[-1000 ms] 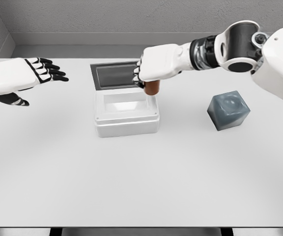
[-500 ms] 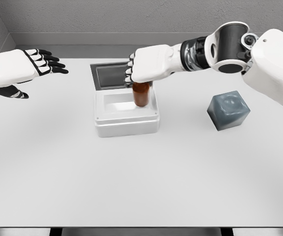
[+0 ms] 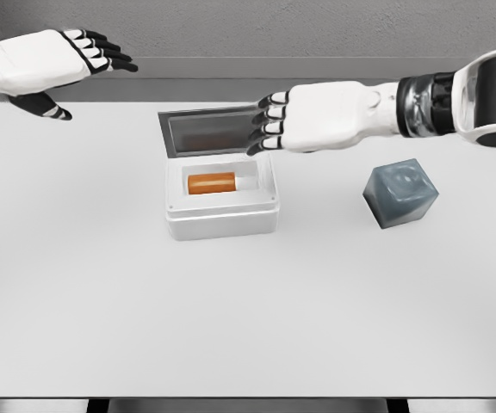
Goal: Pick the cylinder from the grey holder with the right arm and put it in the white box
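The orange-brown cylinder (image 3: 211, 183) lies on its side inside the white box (image 3: 222, 220); the right robot hand (image 3: 317, 118) hovers above, fingers apart, empty; placement looks done.

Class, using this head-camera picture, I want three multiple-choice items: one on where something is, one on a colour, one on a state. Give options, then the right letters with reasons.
1. Where is the orange cylinder?
A. In the grey cube-shaped holder
B. Inside the white box
C. On the bare table

2. What colour is the holder?
A. Grey
B. Red
C. Green

3. How is the right robot hand?
A. Closed on the cylinder
B. Open, holding nothing
C. Out of view

Answers:
1 B, the cylinder lies on its side within the walls of the white box.
2 A, the block to the right of the box is dull grey.
3 B, its fingers are spread above the box's open lid, apart from the cylinder.
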